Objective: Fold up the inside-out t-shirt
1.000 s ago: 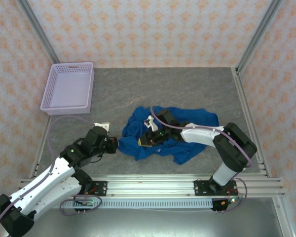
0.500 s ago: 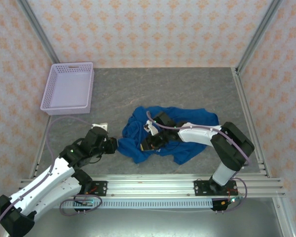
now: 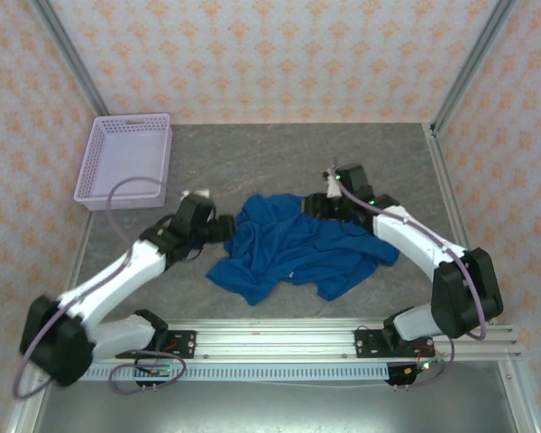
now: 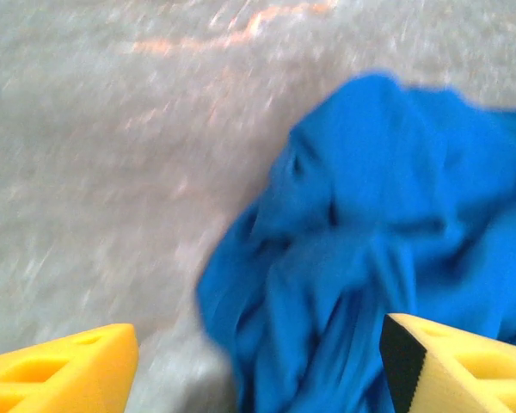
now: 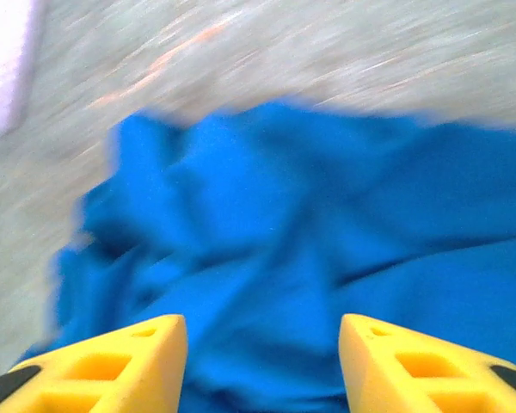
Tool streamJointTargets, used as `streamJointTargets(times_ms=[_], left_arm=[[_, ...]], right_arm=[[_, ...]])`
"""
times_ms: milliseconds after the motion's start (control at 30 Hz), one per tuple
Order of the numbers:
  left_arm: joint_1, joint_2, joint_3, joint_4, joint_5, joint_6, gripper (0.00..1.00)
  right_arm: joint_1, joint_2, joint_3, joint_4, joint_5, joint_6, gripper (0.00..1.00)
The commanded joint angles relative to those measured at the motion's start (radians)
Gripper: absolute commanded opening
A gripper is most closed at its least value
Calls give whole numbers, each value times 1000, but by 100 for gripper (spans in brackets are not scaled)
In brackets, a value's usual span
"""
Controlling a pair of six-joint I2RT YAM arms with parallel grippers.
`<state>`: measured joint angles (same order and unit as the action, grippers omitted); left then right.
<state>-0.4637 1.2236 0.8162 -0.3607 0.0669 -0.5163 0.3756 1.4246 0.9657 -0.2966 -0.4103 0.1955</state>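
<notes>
Blue shirt dropped, both arms swung off to fresh spots

Top external view: the inside-out t-shirt point(image 3: 298, 253) lies in a rumpled heap on the grey table point(image 3: 252, 149), around the middle and slightly right of centre. It is well apart from the lavender basket point(image 3: 126, 161) at the far left. A second ago both grippers were down in the shirt's near-left part, the left one pinching its left edge. Now both have let go and swung farther from the bases. The left gripper point(image 3: 225, 230) sits just beside the shirt's left edge, and the right gripper point(image 3: 314, 206) is at its far edge. The cloth has settled a little wider than before, but it shows no flat panel and no crease. Which face is outward cannot be told from here.

Left wrist view, smeared by motion: the yellow fingers point(image 4: 60, 374) stand wide apart with nothing pinched. Bare table lies by the left one, and blue folds begin toward the right.

Right wrist view, also smeared: its fingers point(image 5: 112, 361) are parted and empty above blue cloth. A pale lavender blur at the top left is probably the basket.

The double release reads as a change of grip, not progress on a fold. Folding looks not yet begun, and the heap likely needs pulling out flat from new hold points first
</notes>
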Motion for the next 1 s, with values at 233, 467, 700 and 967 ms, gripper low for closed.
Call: streamJointTargets(times_ms=[233,467,700,967], left_arm=[[44,628,537,-9,146,208,82],[44,867,768,-152,250,259,80],[44,859,687,-125,280,242,62],[45,832,632,-67,281,226,31]], right_arm=[[-139,270,160,-108,373,-128,77],[-78,414,252,-136,325,-193,80],[-13,520,361,-237,322,-255,81],[-17,634,485,-333,331,-289,49]])
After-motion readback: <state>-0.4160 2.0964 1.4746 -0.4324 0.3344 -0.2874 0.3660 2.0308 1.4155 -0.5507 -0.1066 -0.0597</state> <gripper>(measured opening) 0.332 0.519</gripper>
